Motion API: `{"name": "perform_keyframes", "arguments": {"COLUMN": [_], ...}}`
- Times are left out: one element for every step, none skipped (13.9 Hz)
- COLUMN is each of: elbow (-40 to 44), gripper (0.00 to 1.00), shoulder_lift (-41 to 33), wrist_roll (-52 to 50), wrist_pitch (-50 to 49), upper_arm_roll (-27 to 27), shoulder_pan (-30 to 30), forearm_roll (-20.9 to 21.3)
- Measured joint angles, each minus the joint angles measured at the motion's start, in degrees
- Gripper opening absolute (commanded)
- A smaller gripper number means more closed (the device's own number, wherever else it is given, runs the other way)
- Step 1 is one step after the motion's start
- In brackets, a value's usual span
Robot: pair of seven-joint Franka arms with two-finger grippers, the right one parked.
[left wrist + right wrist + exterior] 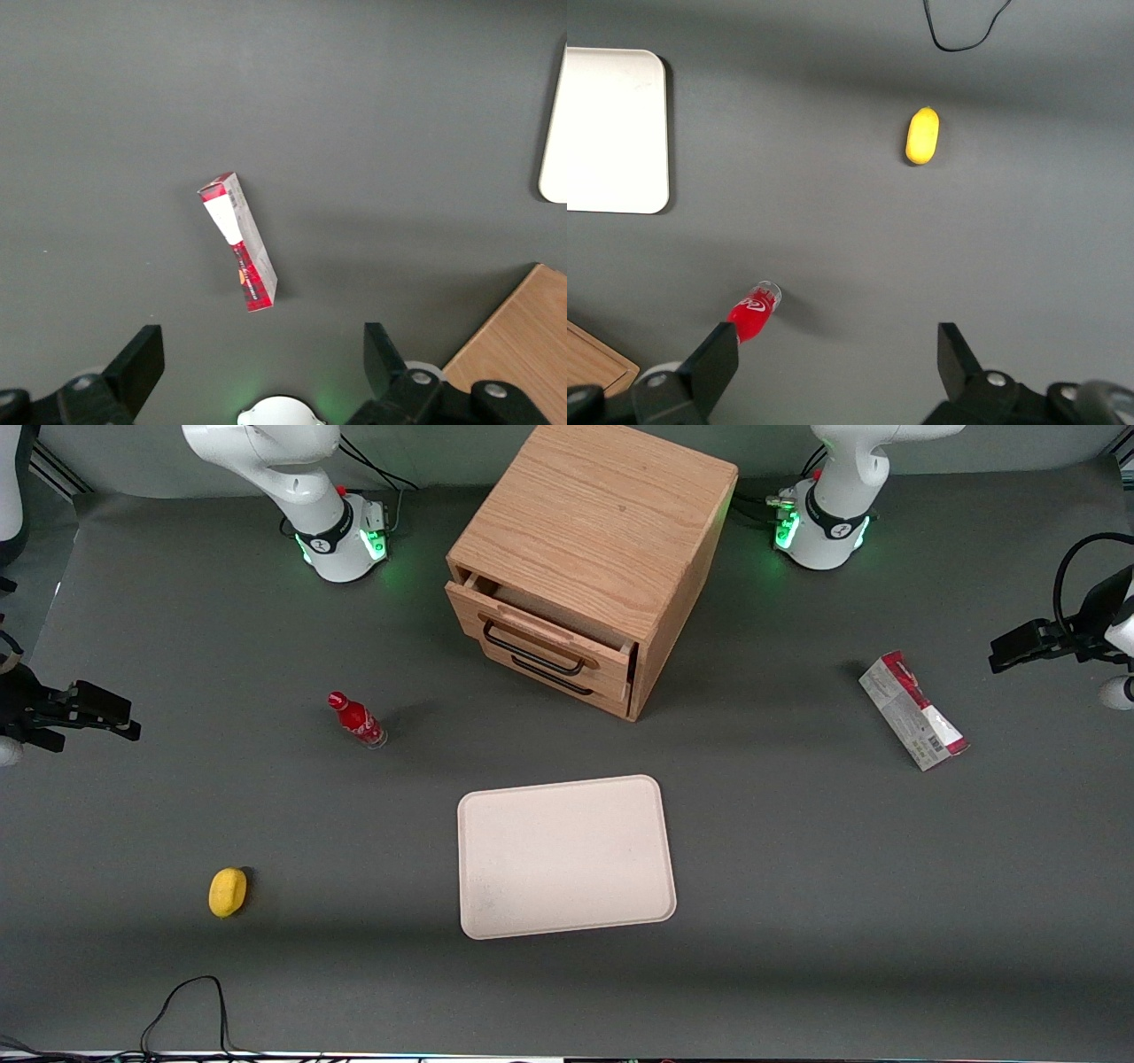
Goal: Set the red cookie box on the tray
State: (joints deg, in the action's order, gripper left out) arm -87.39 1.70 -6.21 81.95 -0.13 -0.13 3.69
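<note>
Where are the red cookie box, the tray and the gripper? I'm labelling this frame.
red cookie box [912, 710]: front view, grey-white printed side.
tray [496, 815]: front view, bare floor near a corner.
gripper [264, 359]: left wrist view, gap between open fingertips above the table.

You see a red cookie box [912, 710] with grey-white barcode side, pale pinkish-beige tray [496, 908], black gripper [261, 363], yellow lemon [228, 892].
</note>
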Motion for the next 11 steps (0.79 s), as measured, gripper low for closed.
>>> {"name": "perform_keyframes", "arguments": {"elbow": [0.3,0.6,0.8,0.9,0.9,1.0,1.0,1.0,1.0,0.9,0.9], "gripper": [1.00,1.00,1.00,1.00,1.00,0.99,0.99,0.99,0.99,0.97,0.95], "shoulder_lift": [0.0,0.0,0.0,0.0,0.0,0.0,0.0,0.0,0.0,0.0,0.0], "wrist_roll": [-0.1,-0.1,-0.1,-0.3,-0.8,-1.3,-1.7,-2.7,-4.8,-7.6,-9.5], "wrist_pitch": [-0.4,-1.1,-1.6,-1.8,-2.0,-2.4,-2.8,-2.9,-3.2,-3.6,-4.2], "upper_arm_roll": [0.1,0.4,0.8,1.1,1.4,1.7,1.8,1.8,1.7,1.4,1.1], "shoulder_pan": [0.7,2.2,4.3,7.0,9.6,11.6,12.7,13.1,13.0,13.0,12.9], "forearm_roll": [0.4,0.4,0.2,-0.4,-1.0,-1.2,-1.2,-1.2,-1.2,-1.2,-1.2]}}
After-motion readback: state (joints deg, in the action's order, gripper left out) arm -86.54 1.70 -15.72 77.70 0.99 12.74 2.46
